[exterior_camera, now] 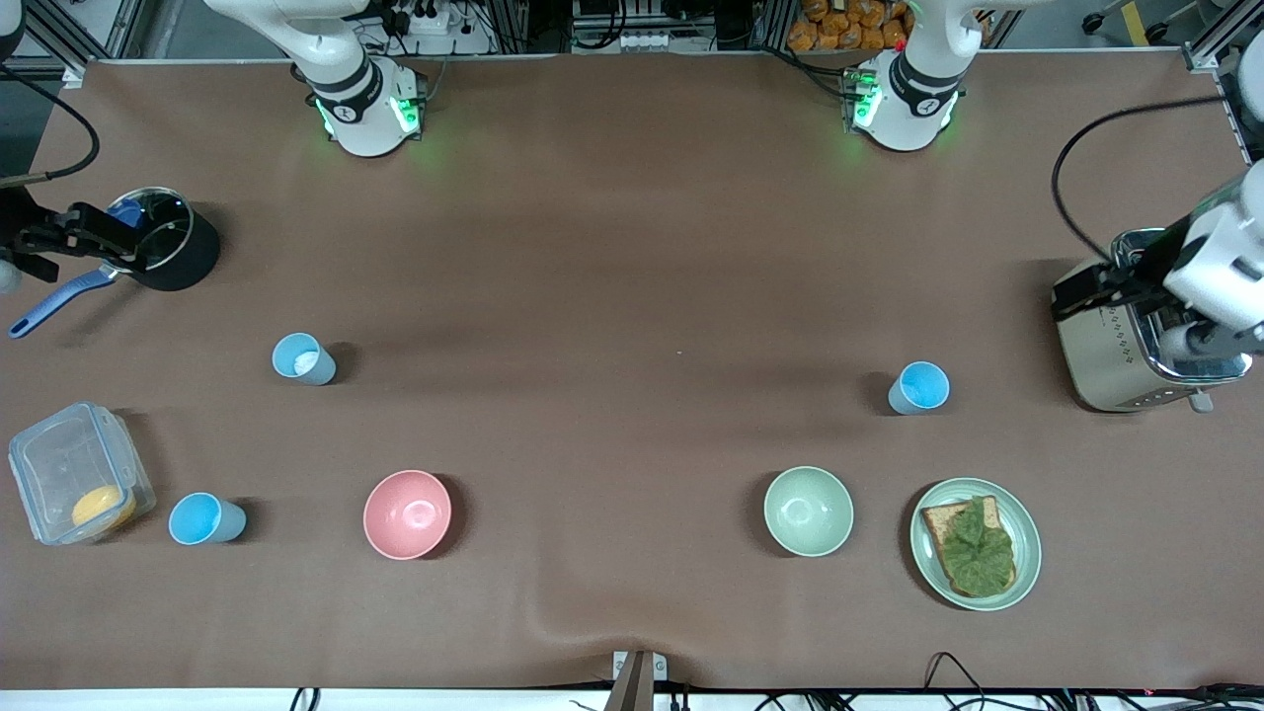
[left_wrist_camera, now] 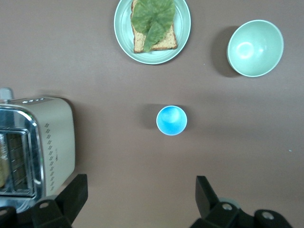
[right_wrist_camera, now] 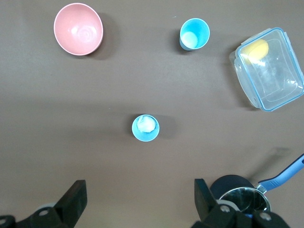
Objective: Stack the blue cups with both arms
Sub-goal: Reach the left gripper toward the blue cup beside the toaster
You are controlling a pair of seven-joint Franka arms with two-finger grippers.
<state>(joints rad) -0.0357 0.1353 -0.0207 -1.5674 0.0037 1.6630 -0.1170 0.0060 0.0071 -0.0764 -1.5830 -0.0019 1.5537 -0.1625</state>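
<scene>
Three blue cups stand upright on the brown table. One cup (exterior_camera: 304, 359), pale inside, is toward the right arm's end and shows in the right wrist view (right_wrist_camera: 145, 128). A second cup (exterior_camera: 205, 519) stands nearer the front camera, beside the clear container; it also shows in the right wrist view (right_wrist_camera: 194, 34). A brighter sky-blue cup (exterior_camera: 918, 388) stands toward the left arm's end and shows in the left wrist view (left_wrist_camera: 171, 120). My right gripper (exterior_camera: 44, 242) (right_wrist_camera: 140, 199) is open and empty, high over the pot. My left gripper (exterior_camera: 1086, 291) (left_wrist_camera: 141, 197) is open and empty, high over the toaster.
A pink bowl (exterior_camera: 407, 513) and a pale green bowl (exterior_camera: 808, 511) sit near the front camera. A green plate (exterior_camera: 1027, 553) holds toast with lettuce. A toaster (exterior_camera: 1106, 355) stands at the left arm's end. A black pot (exterior_camera: 183, 262) and a clear container (exterior_camera: 59, 464) stand at the right arm's end.
</scene>
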